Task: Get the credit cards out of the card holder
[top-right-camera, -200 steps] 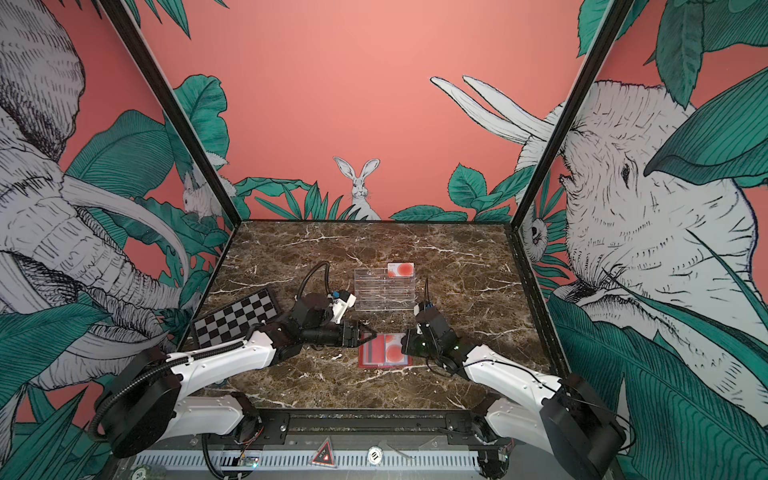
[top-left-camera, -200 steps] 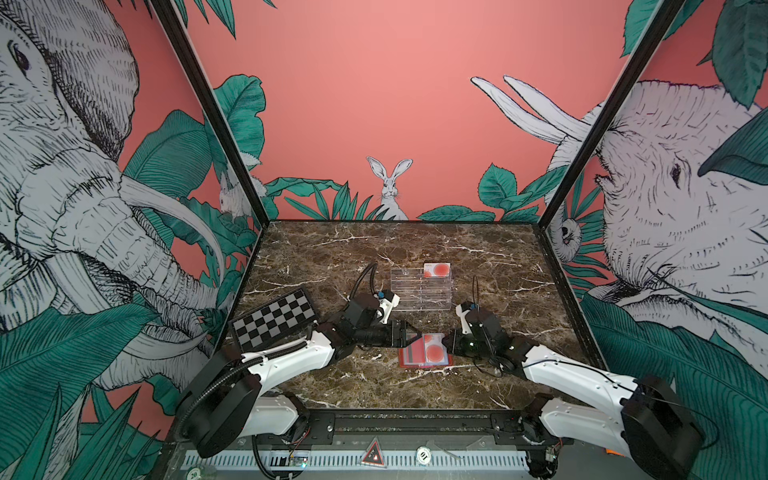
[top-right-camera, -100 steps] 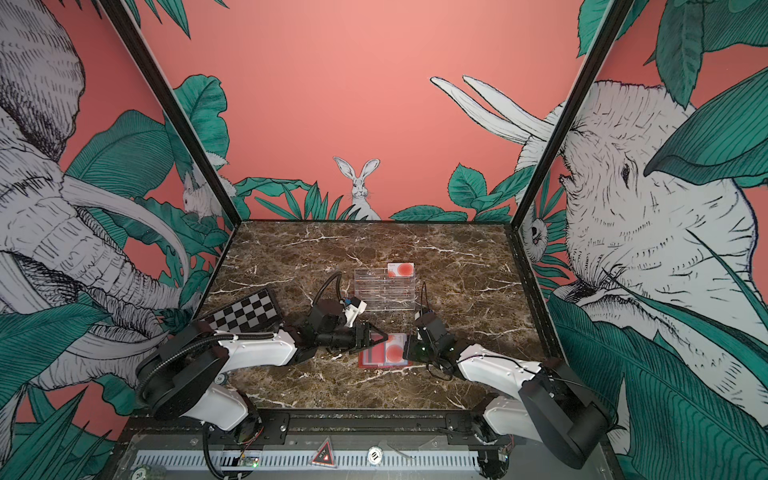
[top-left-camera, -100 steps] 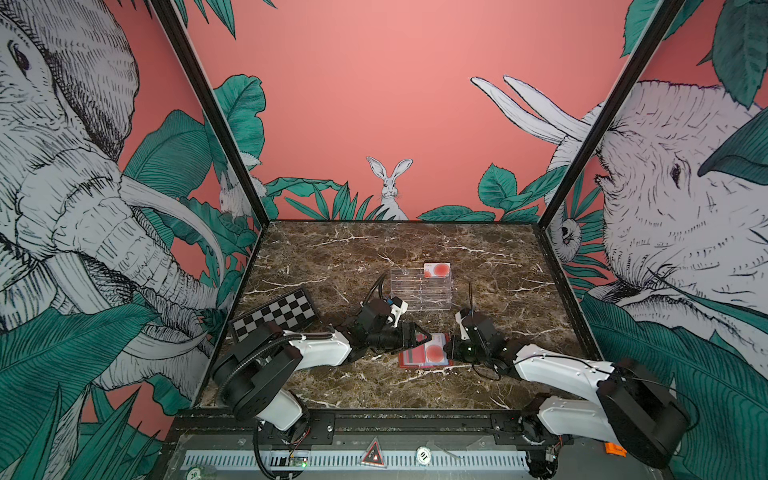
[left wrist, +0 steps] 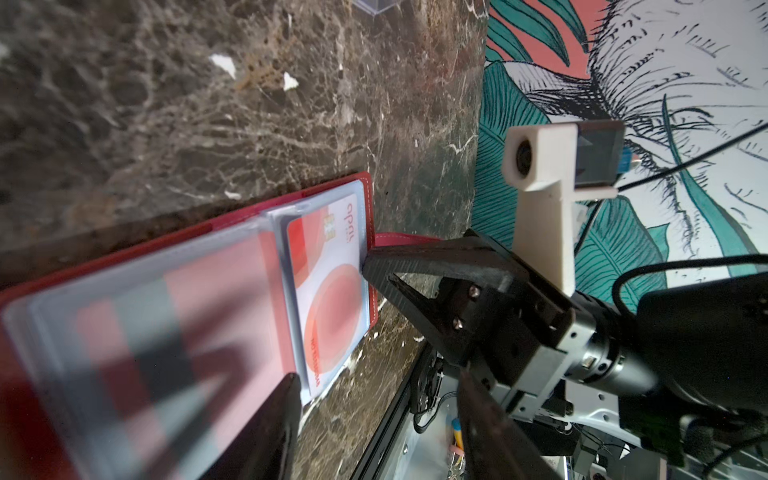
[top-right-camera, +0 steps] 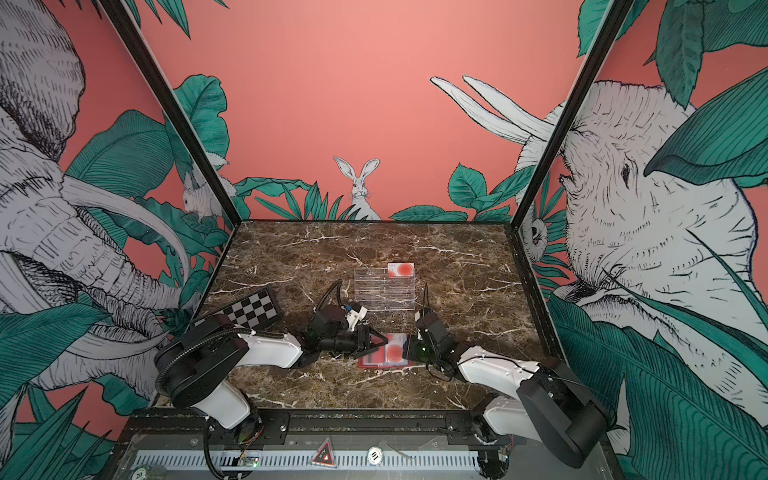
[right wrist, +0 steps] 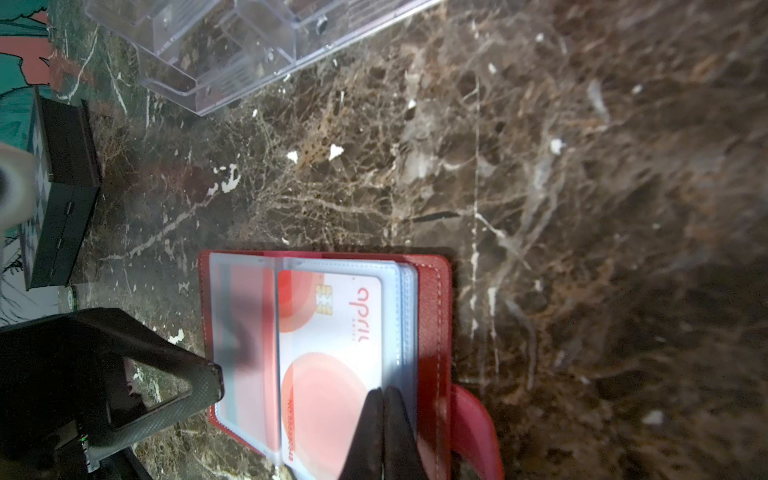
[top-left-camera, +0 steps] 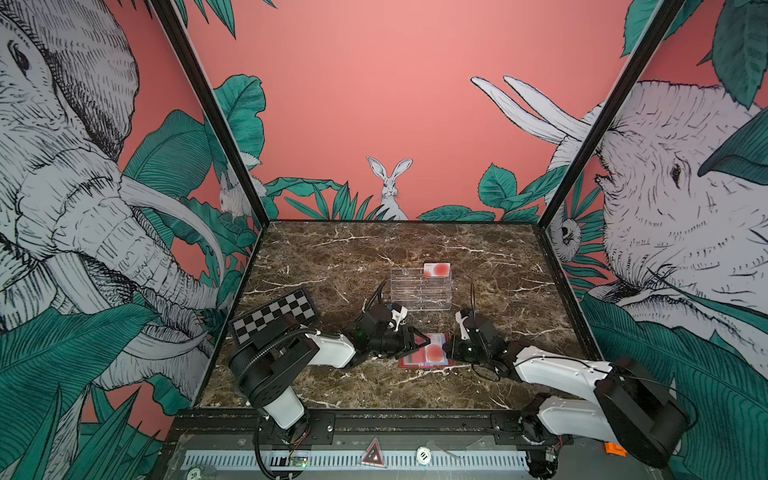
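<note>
Right hand (right wrist: 384,405) shut, tip pressing the right page of the card holder (right wrist: 432,316), I think to pin it open, mid-width near the front edge of the bench (top-left-camera: 374,390). Left hand (top-left-camera: 420,345) half open, empty, at the left page, presumably lining up on the credit cards (right wrist: 332,332).

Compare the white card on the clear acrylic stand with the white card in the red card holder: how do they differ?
The stand's card is propped, bare, on the back tier of the acrylic stand; the holder's card lies flat inside a clear sleeve of the open card holder. No gripper touches the stand's card; the shut tips of the right gripper rest on the sleeve over the holder's card. Both are white with red-orange circles.
</note>
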{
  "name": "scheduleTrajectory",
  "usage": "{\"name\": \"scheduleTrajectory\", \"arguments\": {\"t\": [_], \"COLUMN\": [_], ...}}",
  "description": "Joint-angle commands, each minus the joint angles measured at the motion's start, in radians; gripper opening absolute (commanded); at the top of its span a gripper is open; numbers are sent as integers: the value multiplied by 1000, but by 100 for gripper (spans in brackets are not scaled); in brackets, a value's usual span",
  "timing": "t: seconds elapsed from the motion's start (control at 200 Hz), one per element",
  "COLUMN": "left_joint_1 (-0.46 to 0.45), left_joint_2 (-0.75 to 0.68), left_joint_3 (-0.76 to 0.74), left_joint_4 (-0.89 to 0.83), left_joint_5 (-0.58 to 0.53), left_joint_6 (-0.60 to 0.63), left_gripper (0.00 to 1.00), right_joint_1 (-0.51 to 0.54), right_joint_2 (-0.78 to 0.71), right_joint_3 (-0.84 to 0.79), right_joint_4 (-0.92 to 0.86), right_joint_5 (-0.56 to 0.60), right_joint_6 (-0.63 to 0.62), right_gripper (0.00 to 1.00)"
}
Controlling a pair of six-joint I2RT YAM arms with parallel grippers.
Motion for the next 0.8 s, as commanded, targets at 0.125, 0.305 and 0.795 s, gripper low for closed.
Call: {"name": "scheduleTrajectory", "arguments": {"t": [0.125,0.305,0.795], "left_joint_1": [-5,-5,-6], "left_joint_2": [68,91,148], "left_joint_3": [-35,-48,-48], "left_joint_4": [154,194,245], "left_joint_5": [-15,-22,-24], "left_joint_6": [-55,-69,-80], "left_gripper": [54,49,28], "right_joint_1": [-6,-5,-5], "right_joint_2": [42,52,56], "right_joint_3": [-11,-19,-23], "right_joint_4": [50,68,76], "right_joint_5": [-37,-44,-61], "right_joint_6": [10,19,23], "right_gripper": [0,0,0]}}
